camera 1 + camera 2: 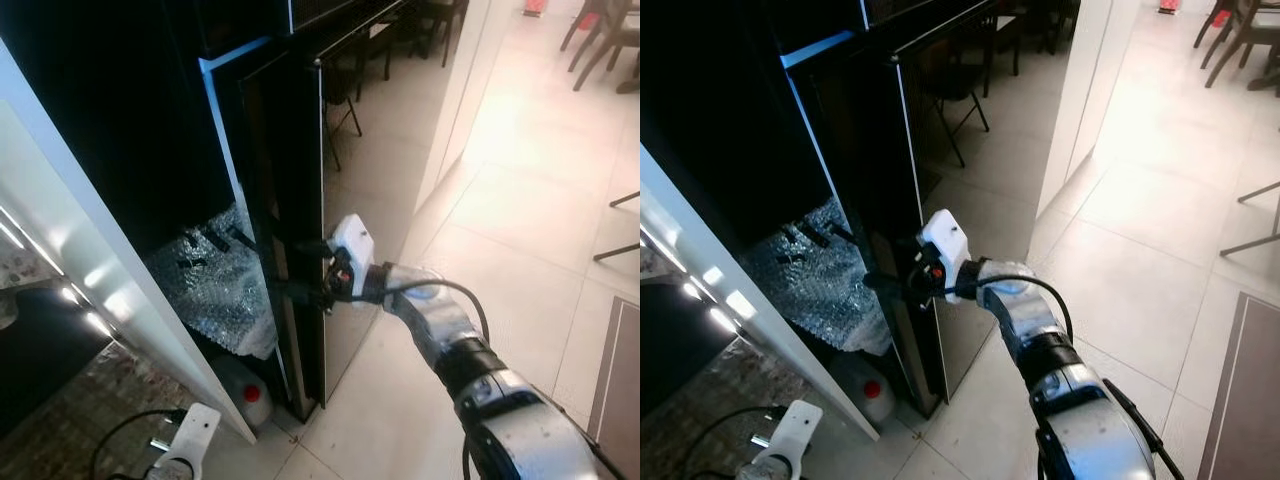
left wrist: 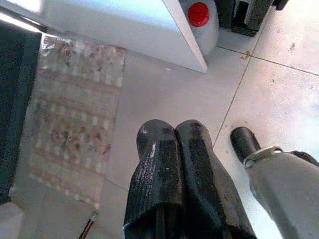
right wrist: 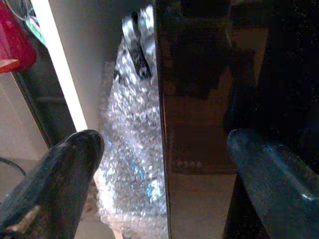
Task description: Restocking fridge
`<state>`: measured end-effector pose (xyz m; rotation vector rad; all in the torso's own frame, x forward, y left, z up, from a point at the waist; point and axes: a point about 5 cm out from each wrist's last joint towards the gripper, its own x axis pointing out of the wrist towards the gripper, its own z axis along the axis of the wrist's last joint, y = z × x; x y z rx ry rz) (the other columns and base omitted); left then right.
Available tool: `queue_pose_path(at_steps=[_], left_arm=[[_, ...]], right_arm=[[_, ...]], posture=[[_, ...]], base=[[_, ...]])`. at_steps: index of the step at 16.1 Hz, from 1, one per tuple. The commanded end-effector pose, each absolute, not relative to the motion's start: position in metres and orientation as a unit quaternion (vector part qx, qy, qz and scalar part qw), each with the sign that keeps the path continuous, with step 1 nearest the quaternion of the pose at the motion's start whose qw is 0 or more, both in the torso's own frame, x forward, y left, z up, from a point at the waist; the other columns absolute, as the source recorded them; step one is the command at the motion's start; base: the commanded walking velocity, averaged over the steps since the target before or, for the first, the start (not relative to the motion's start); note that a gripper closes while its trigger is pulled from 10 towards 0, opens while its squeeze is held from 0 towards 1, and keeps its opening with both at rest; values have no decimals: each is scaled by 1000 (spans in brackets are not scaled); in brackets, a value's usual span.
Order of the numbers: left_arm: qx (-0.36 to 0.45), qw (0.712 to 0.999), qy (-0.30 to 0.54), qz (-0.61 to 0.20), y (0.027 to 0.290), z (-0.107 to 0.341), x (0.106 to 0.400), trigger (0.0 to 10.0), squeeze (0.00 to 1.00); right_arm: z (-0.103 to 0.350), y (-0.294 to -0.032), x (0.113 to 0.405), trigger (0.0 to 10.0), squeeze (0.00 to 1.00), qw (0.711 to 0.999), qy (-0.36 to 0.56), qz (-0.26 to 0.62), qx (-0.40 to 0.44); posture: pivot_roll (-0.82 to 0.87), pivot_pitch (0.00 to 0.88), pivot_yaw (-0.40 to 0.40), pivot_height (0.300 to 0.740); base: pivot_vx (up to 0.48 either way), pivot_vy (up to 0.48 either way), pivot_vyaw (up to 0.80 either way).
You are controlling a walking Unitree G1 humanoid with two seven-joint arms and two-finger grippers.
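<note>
Glossy black mirror-like fridge door (image 1: 345, 150), crinkly clear bubble wrap (image 1: 215, 285), smooth pale floor tiles (image 1: 530, 190) with a sheen, matt worn black rubbery left gripper (image 2: 172, 149) fingers, brushed silver metal arm (image 1: 520, 425), white plastic jug (image 1: 245, 390).

Right claw (image 1: 300, 270) straddles the fridge door (image 1: 300, 200) edge.

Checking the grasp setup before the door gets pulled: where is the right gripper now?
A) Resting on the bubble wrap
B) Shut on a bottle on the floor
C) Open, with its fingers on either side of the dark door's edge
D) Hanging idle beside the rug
C: the right gripper is open, one finger on each side of the dark door's edge.
</note>
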<state>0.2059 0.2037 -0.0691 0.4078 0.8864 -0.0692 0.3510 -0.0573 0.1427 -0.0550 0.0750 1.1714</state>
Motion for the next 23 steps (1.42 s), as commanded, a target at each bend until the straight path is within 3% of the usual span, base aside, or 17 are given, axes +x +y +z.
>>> queue_pose_path(at_steps=[1, 3, 5, 14, 17, 20, 23], left_arm=[[194, 883, 427, -25, 208, -69, 204, 10000, 0], [194, 884, 425, -22, 208, -69, 204, 10000, 0], [191, 889, 417, -15, 209, -68, 206, 10000, 0], [185, 891, 414, -16, 204, -69, 204, 10000, 0], [183, 891, 416, -16, 203, -70, 204, 10000, 0], [183, 887, 422, -18, 203, -72, 199, 10000, 0], [185, 885, 426, -19, 203, -74, 197, 10000, 0]], right_arm=[[177, -50, 361, 10000, 0, 834, -34, 551, -28], [179, -48, 363, 10000, 0, 836, -35, 547, -24], [184, -29, 371, 10000, 0, 858, -32, 512, -25], [185, -3, 368, 10000, 0, 847, -19, 532, -12], [180, -13, 370, 10000, 0, 858, -17, 513, -1], [169, -42, 370, 10000, 0, 873, -35, 486, 19], [159, -57, 360, 10000, 0, 870, -52, 491, 20]], posture=[[-20, 14, 35, 740], [-19, 12, 35, 740], [-11, 11, 33, 740], [7, 12, 17, 740], [1, 19, 16, 740], [-15, 27, 21, 740], [-26, 31, 24, 740]], base=[[0, 0, 0], [0, 0, 0], [0, 0, 0], [0, 0, 0], [0, 0, 0], [0, 0, 0], [0, 0, 0]])
